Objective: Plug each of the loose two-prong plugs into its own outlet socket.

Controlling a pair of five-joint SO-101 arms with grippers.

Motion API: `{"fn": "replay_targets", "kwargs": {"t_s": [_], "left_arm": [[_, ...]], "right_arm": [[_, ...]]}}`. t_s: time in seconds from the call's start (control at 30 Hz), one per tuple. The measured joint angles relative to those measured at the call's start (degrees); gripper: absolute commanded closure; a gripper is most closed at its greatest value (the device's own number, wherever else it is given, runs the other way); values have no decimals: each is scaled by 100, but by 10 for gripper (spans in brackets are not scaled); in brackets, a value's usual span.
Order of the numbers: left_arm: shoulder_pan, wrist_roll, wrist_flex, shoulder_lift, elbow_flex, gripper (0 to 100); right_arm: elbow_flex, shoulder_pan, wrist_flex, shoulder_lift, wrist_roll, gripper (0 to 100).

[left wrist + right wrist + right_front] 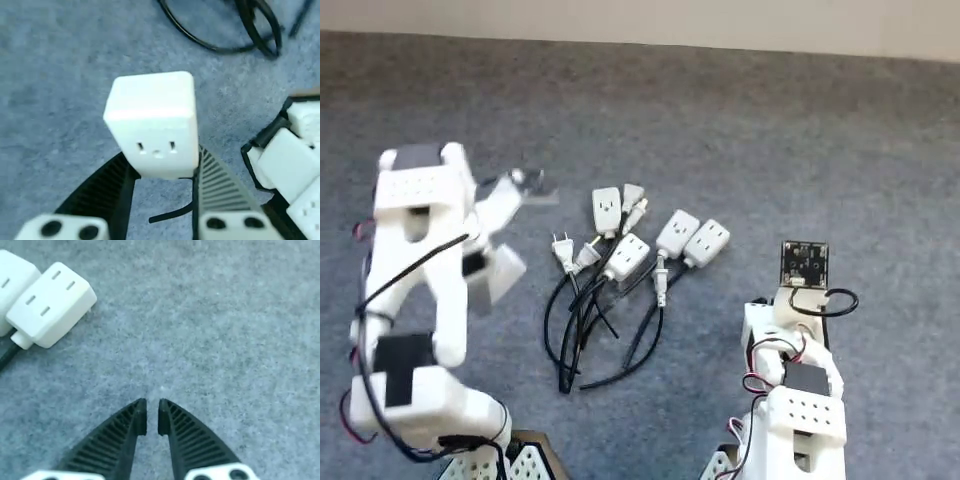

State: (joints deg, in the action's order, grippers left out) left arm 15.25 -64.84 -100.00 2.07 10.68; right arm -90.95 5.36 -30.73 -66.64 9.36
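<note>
left end effector: gripping outlet socket | right end effector: closed, loose socket near, not touching

A: High cam is fixed off the arms and looks steeply down over the grey bench, far enough back to take in both arms.
B: Left wrist cam rides just behind the left claw, very close on the socket block it grips. The black cords beyond are shared with the high cam.
A: Right wrist cam sits low over the bench, facing down past the right claw. The socket pair at its edge is probably the high cam's rightmost two.
</note>
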Motion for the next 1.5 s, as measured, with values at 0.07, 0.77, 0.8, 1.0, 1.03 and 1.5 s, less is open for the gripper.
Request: {"fn": "replay_targets", "kwargs": {"t_s": [0.07,0.77,0.8,1.0,1.03,1.5], "left_arm": [[123,-343,281,-360,686,994],[35,-255,2778,-3130,4492,785],[88,-255,2778,-3130,4448,785],[62,589,3297,-3130,4413,784],[53,870,3560,-3130,4413,784],[-360,2198,5371,-3174,5020,786]], "right_arm": [[0,0,9,0,0,943],[0,0,9,0,9,943],[0,0,9,0,9,943],[0,0,9,0,9,943],[0,0,9,0,9,943],[0,0,9,0,9,943]]}}
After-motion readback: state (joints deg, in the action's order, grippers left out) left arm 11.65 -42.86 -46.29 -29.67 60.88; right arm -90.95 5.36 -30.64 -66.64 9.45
